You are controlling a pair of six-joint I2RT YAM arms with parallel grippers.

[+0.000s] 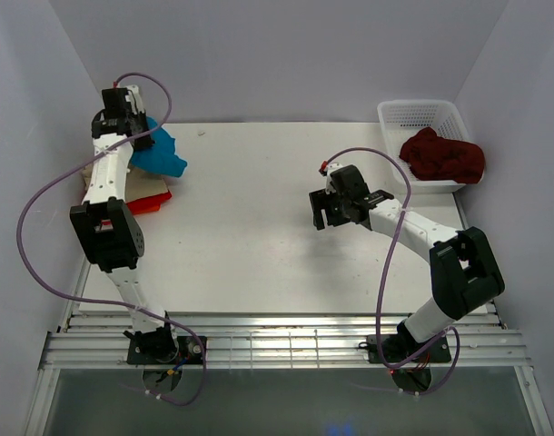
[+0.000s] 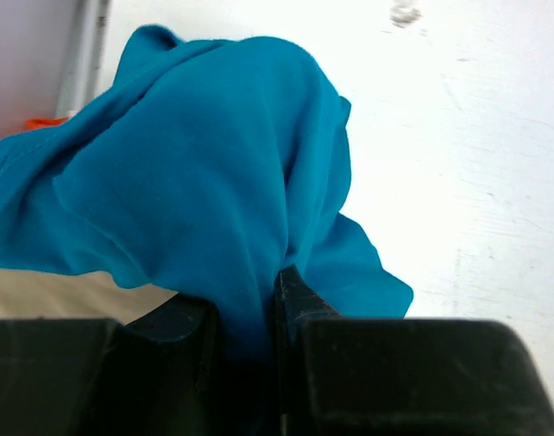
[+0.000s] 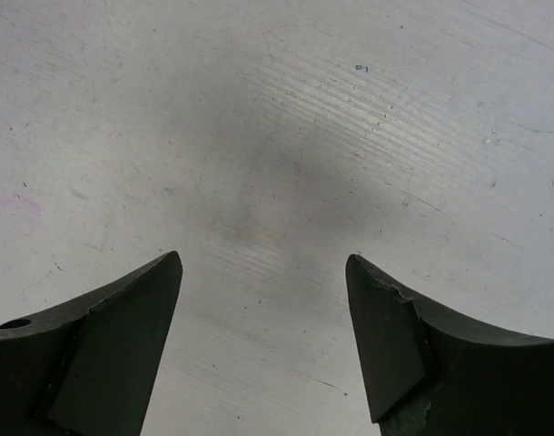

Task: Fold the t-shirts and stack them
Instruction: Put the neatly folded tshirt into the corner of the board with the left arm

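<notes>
A bunched teal blue t-shirt hangs at the table's far left, with my left gripper shut on a fold of it. In the left wrist view the teal cloth fills the left and middle of the frame and runs down between the left gripper's two fingers. Under it lie a beige t-shirt and a bright red t-shirt, flat near the left edge. The dark maroon t-shirt lies crumpled in the basket. My right gripper is open over bare table, holding nothing.
The white lattice basket stands at the far right corner of the white table. White walls close in on the left, back and right. Purple cables loop off both arms. A metal rail runs along the near edge.
</notes>
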